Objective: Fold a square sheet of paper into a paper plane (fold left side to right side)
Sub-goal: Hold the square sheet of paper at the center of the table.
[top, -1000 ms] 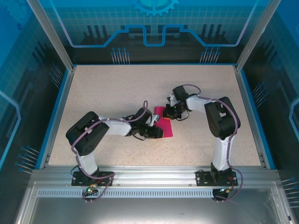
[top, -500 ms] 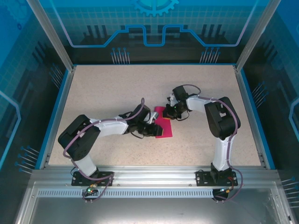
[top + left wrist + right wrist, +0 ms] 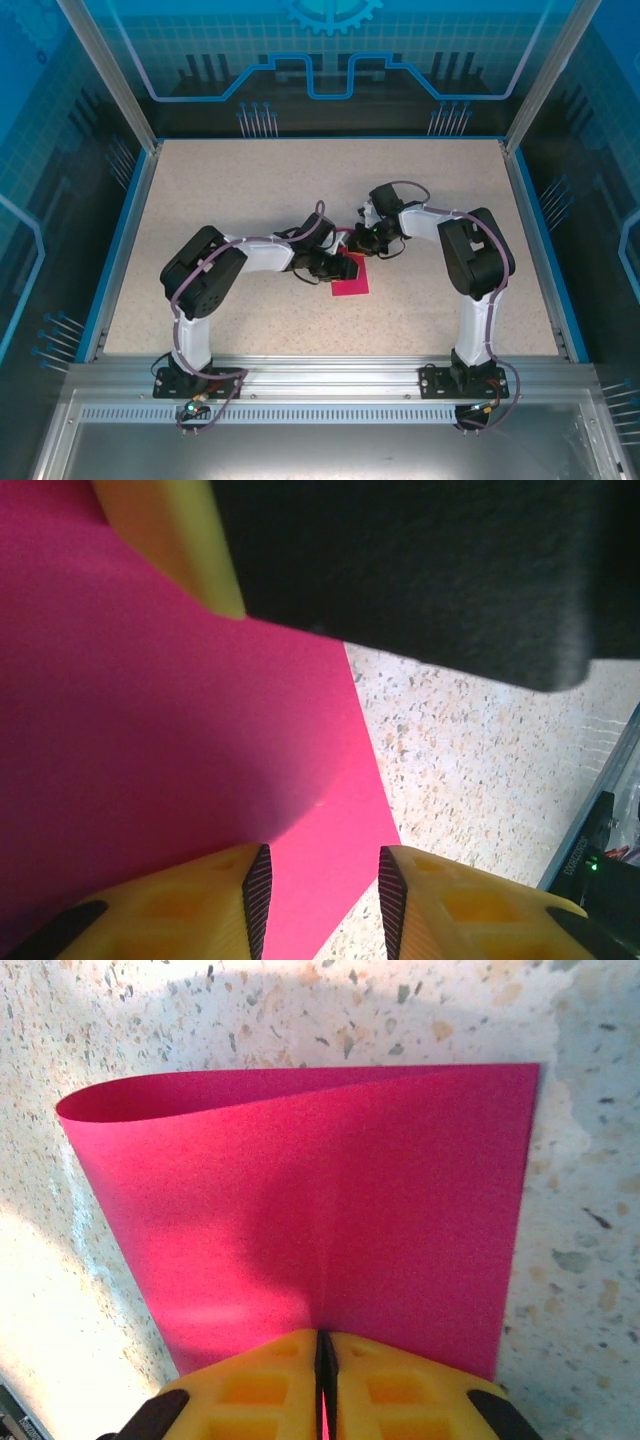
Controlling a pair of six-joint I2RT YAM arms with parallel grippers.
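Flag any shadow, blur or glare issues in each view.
Top external: even light, sharp, pink paper small. Left wrist: a dark out-of-focus mass covers upper right, shading the paper. Right wrist: sharp, soft shadow on the paper, bright patch on the table lower left.

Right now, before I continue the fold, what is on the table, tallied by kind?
square sheet of paper: 1
end effectors: 2, the left end effector and the right end effector
Total: 3
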